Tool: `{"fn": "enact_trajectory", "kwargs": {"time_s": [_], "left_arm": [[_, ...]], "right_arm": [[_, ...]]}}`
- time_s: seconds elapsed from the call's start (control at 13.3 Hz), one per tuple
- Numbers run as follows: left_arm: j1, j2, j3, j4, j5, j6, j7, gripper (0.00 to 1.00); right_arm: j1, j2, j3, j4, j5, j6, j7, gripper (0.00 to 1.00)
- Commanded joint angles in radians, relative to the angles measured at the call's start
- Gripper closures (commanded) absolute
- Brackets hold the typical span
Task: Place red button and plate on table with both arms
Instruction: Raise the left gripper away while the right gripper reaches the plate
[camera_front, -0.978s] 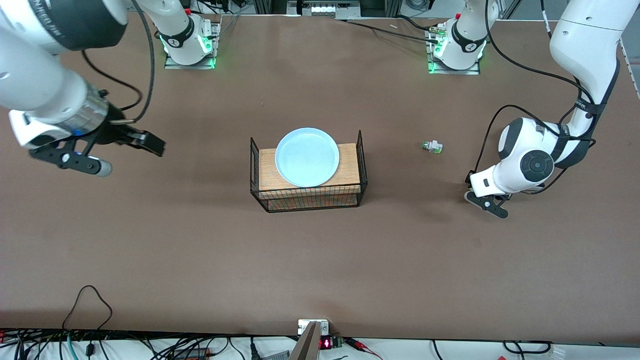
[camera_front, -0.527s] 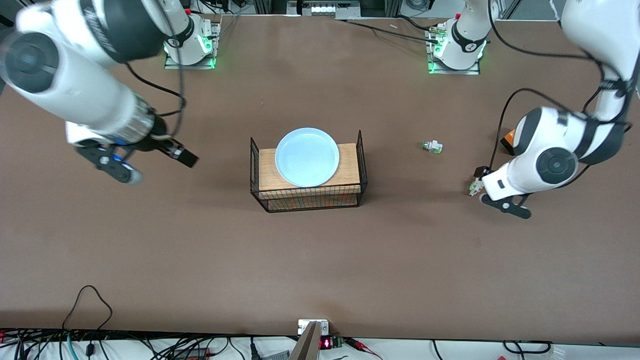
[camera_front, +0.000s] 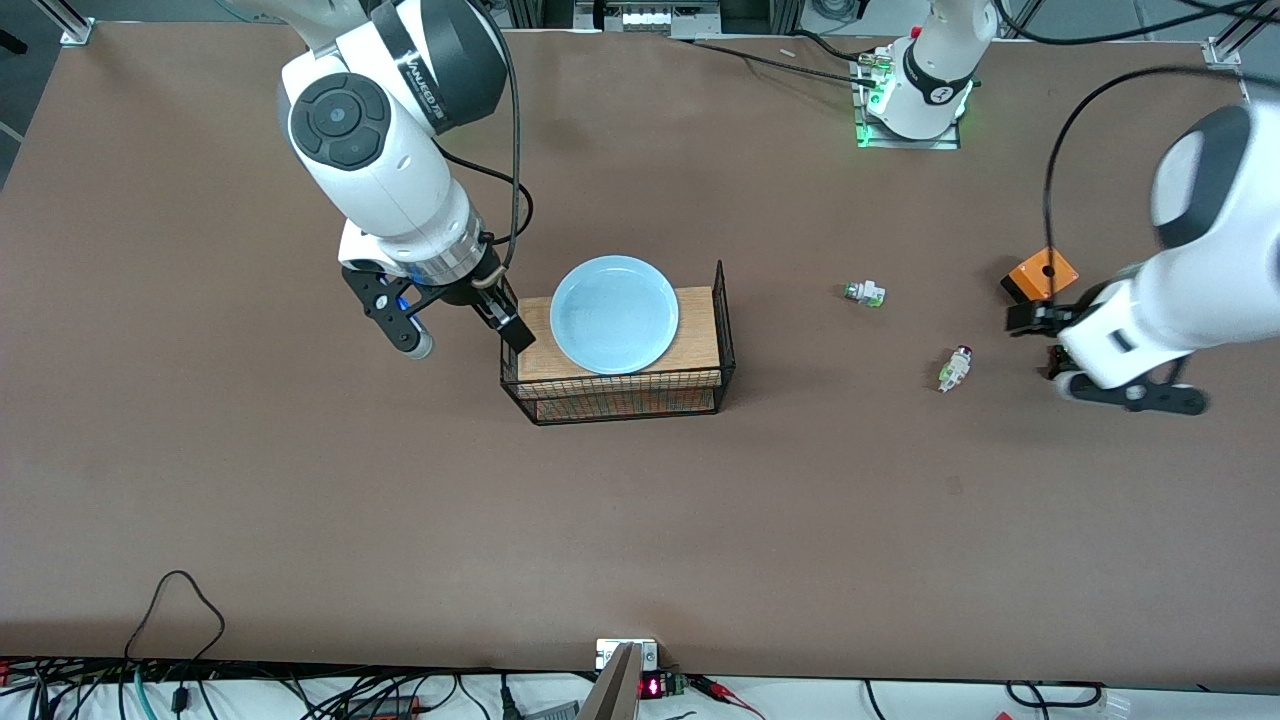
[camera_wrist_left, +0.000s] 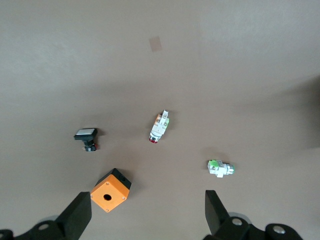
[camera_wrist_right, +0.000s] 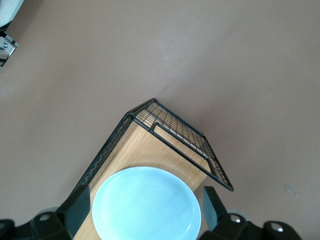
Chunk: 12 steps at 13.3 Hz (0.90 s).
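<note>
Brown table (camera_front: 300, 480) carries a black wire rack (camera_front: 617, 385) mid-table, just beside and partly under the right gripper (camera_front: 460, 325). Toward the left arm's end: red button (camera_front: 956, 368) lying on its side near the left gripper (camera_front: 1110, 355), green-capped button piece (camera_front: 864, 293) farther off. Orange box (camera_front: 1043, 274) sits just beside that gripper; black white-capped piece (camera_wrist_left: 86, 137) lies near the box.
</note>
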Motion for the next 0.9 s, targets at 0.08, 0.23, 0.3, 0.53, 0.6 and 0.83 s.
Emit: {"fn": "enact_trajectory", "kwargs": {"time_s": [0.08, 0.23, 0.3, 0.53, 0.6, 0.83], "left_arm": [[-0.003, -0.018, 0.018, 0.069, -0.029, -0.010, -0.006, 0.00], [-0.069, -0.125, 0.110, -0.030, -0.035, 0.005, -0.006, 0.00], [-0.113, -0.193, 0.179, -0.122, -0.069, 0.034, -0.006, 0.00], [-0.266, -0.354, 0.404, -0.309, -0.225, 0.137, 0.053, 0.00], [-0.281, -0.385, 0.409, -0.339, -0.222, 0.152, 0.081, 0.00], [-0.282, -0.408, 0.414, -0.344, -0.222, 0.098, 0.075, 0.00]], "right_arm": [[0.030, -0.071, -0.008, -0.114, 0.015, 0.035, 0.032, 0.00], [0.042, -0.070, -0.008, -0.128, 0.032, 0.072, 0.089, 0.00], [0.050, -0.059, -0.008, -0.128, 0.052, 0.094, 0.144, 0.00], [0.097, -0.011, -0.008, -0.124, 0.047, 0.147, 0.224, 0.00], [0.113, -0.004, -0.009, -0.124, 0.046, 0.176, 0.227, 0.00], [0.130, 0.027, -0.009, -0.124, 0.041, 0.229, 0.223, 0.00]]}}
